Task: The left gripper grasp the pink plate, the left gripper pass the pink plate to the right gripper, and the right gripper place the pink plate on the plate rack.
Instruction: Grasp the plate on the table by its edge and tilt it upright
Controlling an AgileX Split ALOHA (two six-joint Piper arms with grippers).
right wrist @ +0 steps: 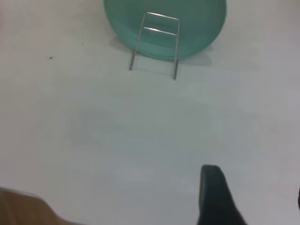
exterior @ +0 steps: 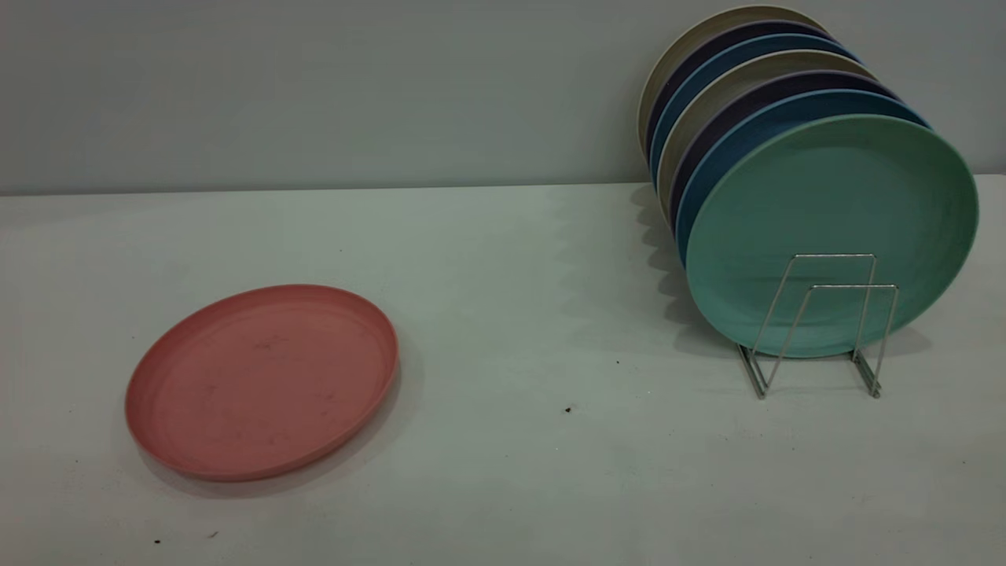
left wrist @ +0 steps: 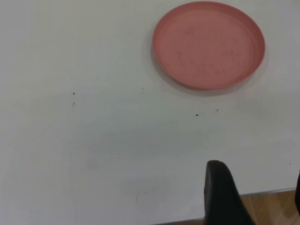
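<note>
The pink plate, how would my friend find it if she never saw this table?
Start at the pale grey table and find the thin silver wire rack holding upright plates on the right. The round salmon-pink plastic plate lies far to its left, alone. It is the only plate lying flat, and the only pink one; the rack's front plate is mint green.

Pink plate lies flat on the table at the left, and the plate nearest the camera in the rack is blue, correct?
Not quite. The pink plate does lie flat at the left, but the exterior view shows the front plate in the plate rack is mint green.
</note>
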